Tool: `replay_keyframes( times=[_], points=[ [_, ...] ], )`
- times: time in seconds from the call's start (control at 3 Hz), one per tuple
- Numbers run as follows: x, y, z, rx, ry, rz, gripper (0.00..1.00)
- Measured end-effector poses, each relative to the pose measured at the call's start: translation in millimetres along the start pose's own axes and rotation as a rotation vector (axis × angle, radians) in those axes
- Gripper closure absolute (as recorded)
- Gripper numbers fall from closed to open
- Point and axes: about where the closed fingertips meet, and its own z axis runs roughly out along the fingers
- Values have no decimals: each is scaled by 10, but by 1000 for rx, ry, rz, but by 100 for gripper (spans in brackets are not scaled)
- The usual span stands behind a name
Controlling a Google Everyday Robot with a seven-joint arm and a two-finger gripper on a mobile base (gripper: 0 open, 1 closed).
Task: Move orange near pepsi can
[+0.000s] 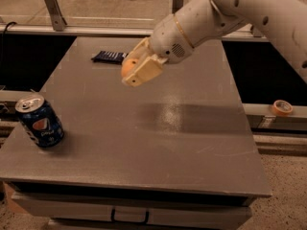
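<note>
The pepsi can (40,121) stands upright at the table's left front edge, blue with a silver top and the globe logo. My gripper (135,67) hangs above the middle-back of the table, well right of and behind the can. It is shut on the orange (128,65), a small round orange fruit that shows between the cream fingers (145,71). The orange is held clear above the tabletop.
A flat dark blue packet (111,57) lies at the back of the grey table (192,143), just behind the gripper. A roll of tape (281,107) sits on a ledge off the table's right side. A rail runs behind the table.
</note>
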Motion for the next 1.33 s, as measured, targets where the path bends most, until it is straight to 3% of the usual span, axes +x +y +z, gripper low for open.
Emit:
replay_keyframes(
  times=[0.33, 1.33],
  points=[
    [-233, 166, 351, -71, -35, -41, 100],
    [-442, 616, 1090, -198, -130, -97, 100]
  ],
)
